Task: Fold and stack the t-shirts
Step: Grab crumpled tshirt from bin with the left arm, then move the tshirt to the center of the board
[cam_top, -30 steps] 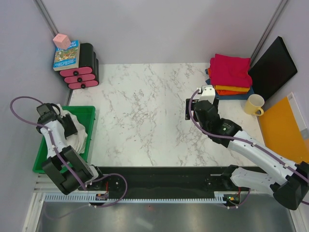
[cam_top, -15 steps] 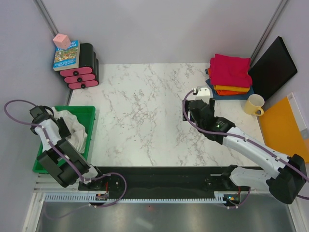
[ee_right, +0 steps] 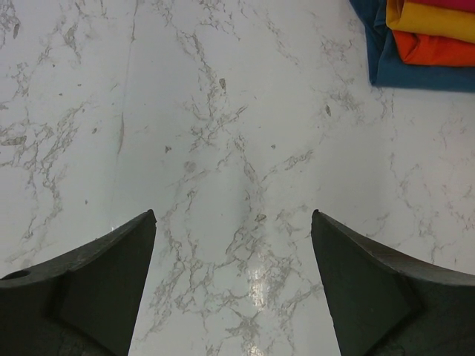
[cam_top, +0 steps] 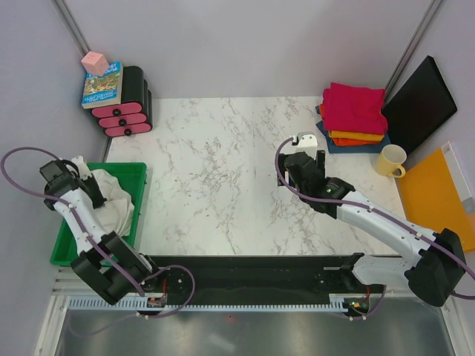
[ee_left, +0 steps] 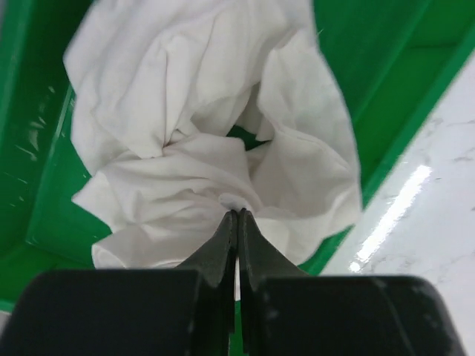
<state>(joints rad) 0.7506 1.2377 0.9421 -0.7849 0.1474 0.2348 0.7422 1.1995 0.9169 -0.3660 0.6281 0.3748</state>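
Marble surface (ee_right: 223,111) shows beneath the wide-spread right claw (ee_right: 234,215), folded t-shirts (ee_right: 423,44) stacked ahead to its right. Over the green bin (ee_left: 401,67), the left claw (ee_left: 237,215) is clenched on the off-white t-shirt (ee_left: 185,111) bunched just ahead of it.

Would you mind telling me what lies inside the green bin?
A crumpled off-white t-shirt fills the green bin, the left gripper shut on a fold. Anything beneath the cloth is covered.
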